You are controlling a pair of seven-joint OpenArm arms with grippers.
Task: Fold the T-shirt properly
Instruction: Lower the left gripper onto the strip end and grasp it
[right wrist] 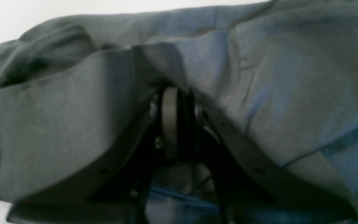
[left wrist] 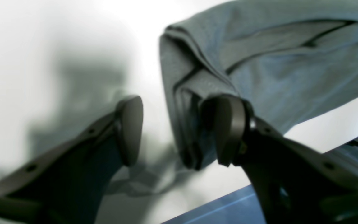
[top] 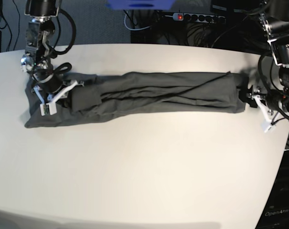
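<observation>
The dark olive-grey T-shirt point(top: 149, 95) lies as a long, narrow folded band across the white table point(top: 144, 167). At the band's right end in the base view, my left gripper point(top: 247, 95) is low at the table. In the left wrist view it point(left wrist: 179, 130) stands open, and the folded end of the T-shirt point(left wrist: 275, 71) reaches in between the fingers, close to the right-hand pad point(left wrist: 228, 127). At the band's other end, my right gripper point(top: 56, 93) is shut on the T-shirt. In the right wrist view its pads point(right wrist: 169, 121) are pressed together with the T-shirt point(right wrist: 57, 124) draped over them.
The table's curved right edge point(top: 283, 157) runs close to my left arm. A power strip point(top: 197, 17) and cables lie behind the table's far edge. Blue floor point(left wrist: 222, 208) shows beyond the table edge in the left wrist view.
</observation>
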